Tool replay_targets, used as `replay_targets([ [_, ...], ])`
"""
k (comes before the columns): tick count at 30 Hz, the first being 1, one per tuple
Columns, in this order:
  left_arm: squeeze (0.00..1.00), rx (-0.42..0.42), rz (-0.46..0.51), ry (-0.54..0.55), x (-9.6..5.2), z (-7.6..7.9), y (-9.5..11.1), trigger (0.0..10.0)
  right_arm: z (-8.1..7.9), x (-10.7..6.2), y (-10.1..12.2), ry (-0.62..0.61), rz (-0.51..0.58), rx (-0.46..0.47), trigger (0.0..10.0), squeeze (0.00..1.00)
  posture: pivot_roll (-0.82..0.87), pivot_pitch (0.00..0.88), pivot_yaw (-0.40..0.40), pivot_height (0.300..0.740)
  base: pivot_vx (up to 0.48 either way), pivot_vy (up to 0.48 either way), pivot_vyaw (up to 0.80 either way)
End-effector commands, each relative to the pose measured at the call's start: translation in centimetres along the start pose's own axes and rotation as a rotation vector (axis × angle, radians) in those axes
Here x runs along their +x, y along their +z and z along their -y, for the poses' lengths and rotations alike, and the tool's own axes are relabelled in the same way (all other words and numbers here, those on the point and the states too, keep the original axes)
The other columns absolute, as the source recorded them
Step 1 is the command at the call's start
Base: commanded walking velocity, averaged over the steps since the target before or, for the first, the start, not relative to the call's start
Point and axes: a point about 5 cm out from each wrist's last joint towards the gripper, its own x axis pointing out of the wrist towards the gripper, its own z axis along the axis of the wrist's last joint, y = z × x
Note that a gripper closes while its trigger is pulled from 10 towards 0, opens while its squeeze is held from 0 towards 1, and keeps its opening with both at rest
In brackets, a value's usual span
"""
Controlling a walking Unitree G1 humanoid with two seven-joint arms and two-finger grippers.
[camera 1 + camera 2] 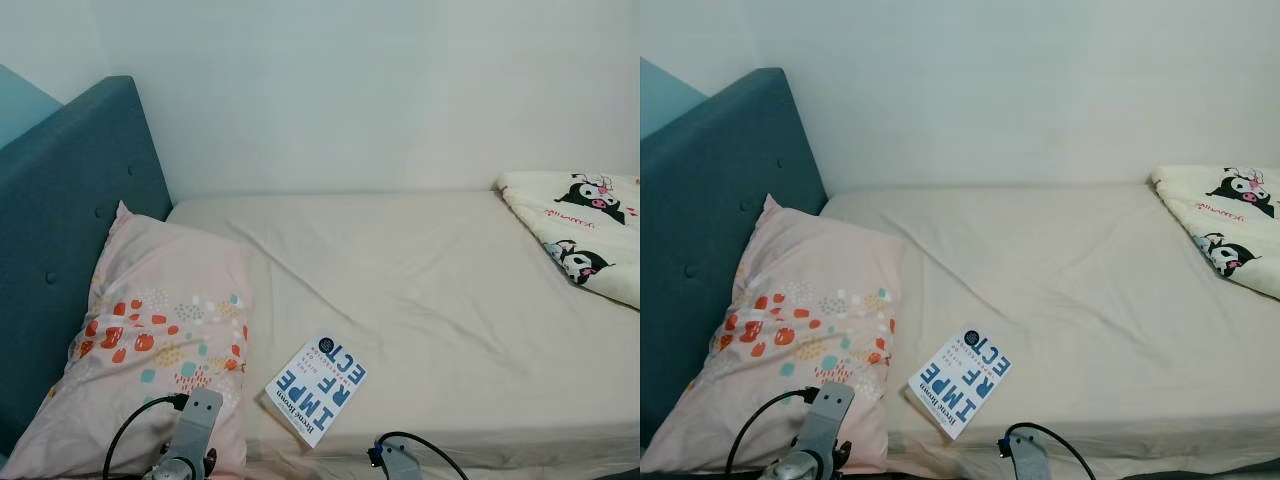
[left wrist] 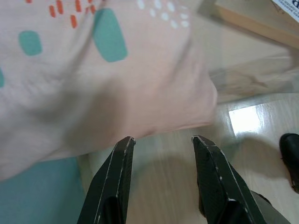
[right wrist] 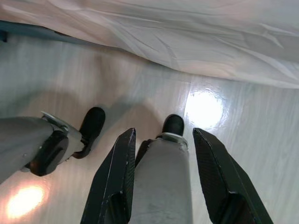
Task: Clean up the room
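Book [image 1: 316, 388] lies flat near the bed's [image 1: 430, 290] front edge, just beside the pink pillow [image 1: 150, 350]. Left claw [image 2: 162, 141] hangs spread and empty by the pillow's corner; right claw [image 3: 163, 135] gapes over the floor [image 3: 261, 130].

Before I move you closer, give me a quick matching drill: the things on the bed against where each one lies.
Things:
1. pillow
2. book
3. cartoon blanket

Places:
A. far right of the bed
B. against the blue headboard
C. near edge of the sheet, just right of the pillow

Pairs: 1-B, 2-C, 3-A
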Motion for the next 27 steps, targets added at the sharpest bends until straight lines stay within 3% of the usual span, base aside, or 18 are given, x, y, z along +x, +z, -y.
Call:
replay_targets([
  [1,0.0,0.003,-0.005,-0.021,0.0,0.7,-0.1,10.0,0.0,0.0,0.0,0.002,-0.001,-0.013,10.0,0.0,0.09,0.0,-0.017,0.74,0.0,0.0,0.0],
  [12,0.0,-0.068,0.014,0.008,0.1,0.6,0.6,10.0,0.8,-0.1,0.1,-0.027,0.017,0.01,10.0,0.0,0.04,0.0,0.008,0.74,0.0,0.0,0.0],
  [18,0.0,-0.101,0.061,0.005,0.0,1.2,0.7,10.0,0.6,-0.1,0.6,-0.019,0.05,-0.051,10.0,0.0,0.04,0.0,-0.006,0.74,0.0,0.0,0.0],
  [23,0.0,-0.117,0.053,-0.05,-0.2,2.7,0.1,10.0,0.8,-0.1,0.8,-0.026,0.074,-0.014,10.0,0.0,0.05,0.0,-0.039,0.74,0.0,0.0,0.0],
  [27,0.0,-0.135,0.033,-0.03,-0.2,2.2,-0.2,10.0,0.9,-0.1,0.7,-0.031,0.071,0.004,10.0,0.0,0.04,0.0,-0.011,0.74,0.0,0.0,0.0],
])
